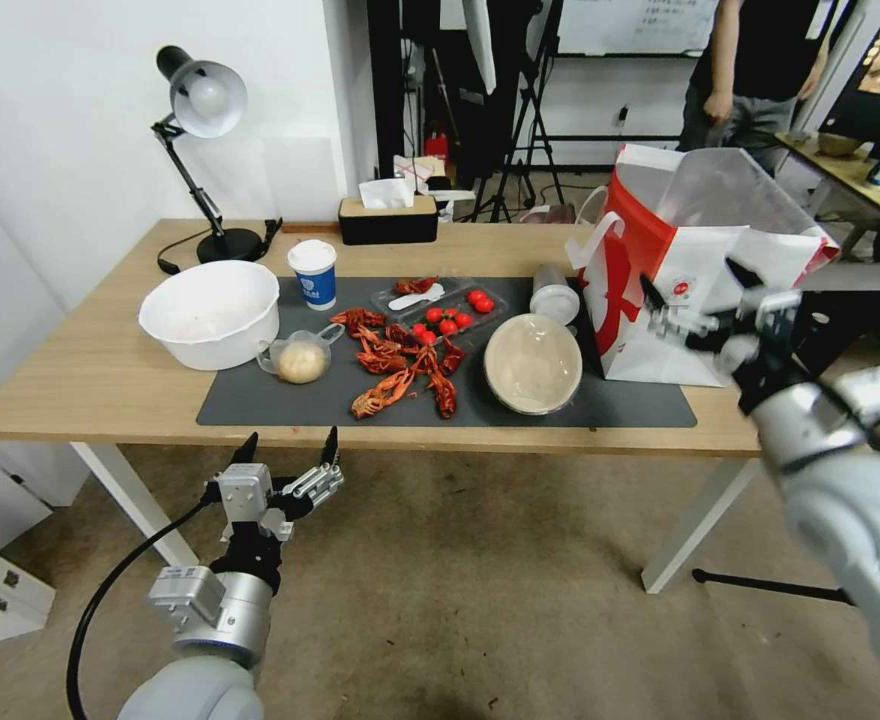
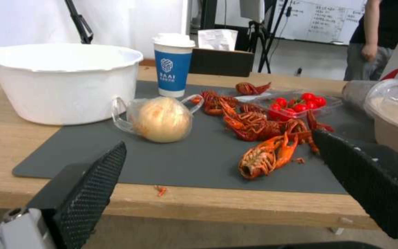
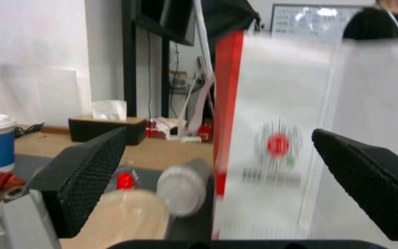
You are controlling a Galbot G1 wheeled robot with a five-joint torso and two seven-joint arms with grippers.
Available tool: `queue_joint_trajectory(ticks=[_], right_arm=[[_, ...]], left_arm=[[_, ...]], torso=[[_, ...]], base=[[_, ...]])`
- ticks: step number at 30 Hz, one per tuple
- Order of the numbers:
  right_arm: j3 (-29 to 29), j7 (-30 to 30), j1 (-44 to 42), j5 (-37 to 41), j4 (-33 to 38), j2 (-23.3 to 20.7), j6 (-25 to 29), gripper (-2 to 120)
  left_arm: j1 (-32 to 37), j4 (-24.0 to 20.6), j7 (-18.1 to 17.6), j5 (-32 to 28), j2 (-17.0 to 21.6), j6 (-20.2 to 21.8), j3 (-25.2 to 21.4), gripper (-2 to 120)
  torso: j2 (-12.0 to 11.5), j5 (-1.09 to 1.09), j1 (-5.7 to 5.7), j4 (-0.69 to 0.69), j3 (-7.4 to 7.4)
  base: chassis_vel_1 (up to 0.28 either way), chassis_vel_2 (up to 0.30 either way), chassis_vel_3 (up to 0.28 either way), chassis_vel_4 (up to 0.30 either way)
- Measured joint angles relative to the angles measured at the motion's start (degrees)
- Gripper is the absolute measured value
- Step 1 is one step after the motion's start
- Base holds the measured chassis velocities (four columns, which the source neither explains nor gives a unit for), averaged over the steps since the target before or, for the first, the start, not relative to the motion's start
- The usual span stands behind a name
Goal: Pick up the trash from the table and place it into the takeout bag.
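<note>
On the table the trash lies around a dark mat: a blue-and-white lidded cup, a small clear handled cup with a beige ball, a beige oval bowl and a clear white-lidded cup on its side. The white and red takeout bag stands open at the table's right end. My right gripper hangs open and empty just before the bag's front face. My left gripper is open, just above table height and in front of the table's near edge.
Red crayfish shells and a clear tray of cherry tomatoes lie mid-mat. A large white bowl sits at the left, a desk lamp and a tissue box along the back edge. A person stands in the room behind.
</note>
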Motion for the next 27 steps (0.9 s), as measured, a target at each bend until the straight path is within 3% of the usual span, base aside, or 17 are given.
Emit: queue_joint_trajectory(ticks=[5,8,19,21,27], right_arm=[[0.1,0.1,-2.2,-0.5,0.6,1.7,0.9,100],[0.1,-0.2,-5.9,-2.2,0.9,4.9,3.1,100],[0.0,-1.0,-9.0,-4.2,0.6,7.6,5.6,100],[-0.2,-1.5,-11.0,-5.6,0.1,9.3,7.5,100],[-1.4,-3.6,-18.4,-10.5,-2.6,14.6,13.7,100]], left_arm=[[0.0,0.0,0.0,0.0,0.0,0.0,0.0,100],[0.0,0.1,0.0,-0.1,0.1,-0.3,0.0,100],[0.0,0.2,0.1,-0.3,0.2,-0.4,0.0,100],[0.0,0.3,0.1,-0.4,0.3,-0.4,0.0,100],[0.1,0.7,0.2,-0.5,0.4,-0.8,0.3,100]], torso=[[0.0,-0.01,0.0,0.0,0.0],[0.0,0.0,0.0,-0.01,0.0],[0.0,-0.01,0.0,-0.01,0.0],[0.0,-0.05,0.0,0.04,0.0],[0.0,-0.01,0.0,0.0,0.0]], base=[[0.0,0.0,0.0,0.0],[0.0,0.0,0.0,0.0],[0.0,0.0,0.0,0.0],[0.0,0.0,0.0,0.0],[0.0,0.0,0.0,0.0]])
